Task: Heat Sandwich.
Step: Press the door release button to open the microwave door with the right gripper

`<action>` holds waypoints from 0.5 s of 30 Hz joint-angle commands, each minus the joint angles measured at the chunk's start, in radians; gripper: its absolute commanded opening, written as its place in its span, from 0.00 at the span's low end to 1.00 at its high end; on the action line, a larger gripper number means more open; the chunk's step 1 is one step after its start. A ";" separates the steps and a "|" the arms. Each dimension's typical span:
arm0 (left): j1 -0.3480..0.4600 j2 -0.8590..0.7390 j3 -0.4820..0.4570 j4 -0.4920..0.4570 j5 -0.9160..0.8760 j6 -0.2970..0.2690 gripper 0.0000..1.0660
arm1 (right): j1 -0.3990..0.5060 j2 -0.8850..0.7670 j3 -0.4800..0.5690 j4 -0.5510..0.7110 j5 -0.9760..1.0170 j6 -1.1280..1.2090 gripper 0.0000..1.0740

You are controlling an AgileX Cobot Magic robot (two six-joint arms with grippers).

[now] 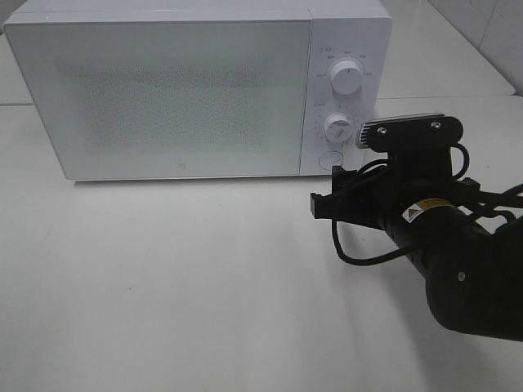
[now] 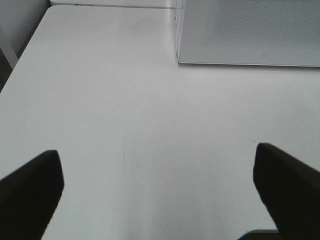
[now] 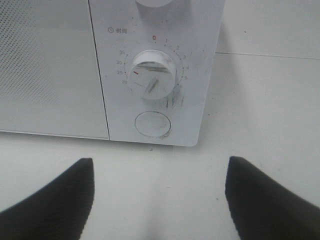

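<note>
Left claw [image 2: 157, 165] spread wide above the white worktop [image 2: 100, 100], holding nothing. Behind it, a white microwave [image 1: 163, 90] with its door shut. Right claw [image 3: 160, 165], parted and empty, faces the timer dial [image 3: 153, 74] and round button [image 3: 153, 124]. The sandwich cannot be seen in any view.

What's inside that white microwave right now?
The microwave is shut, and its speckled grey door shows nothing within. Whether a sandwich sits inside is hidden; none shows on the table.
</note>
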 commanded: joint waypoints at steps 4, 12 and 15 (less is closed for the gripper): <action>0.000 -0.021 0.002 0.000 -0.008 -0.003 0.92 | 0.003 0.000 -0.010 -0.005 -0.004 0.143 0.66; 0.000 -0.021 0.002 0.000 -0.008 -0.003 0.92 | 0.003 0.000 -0.010 -0.005 -0.008 0.655 0.66; 0.000 -0.021 0.002 0.000 -0.008 -0.003 0.92 | 0.003 0.000 -0.010 -0.005 -0.008 0.801 0.66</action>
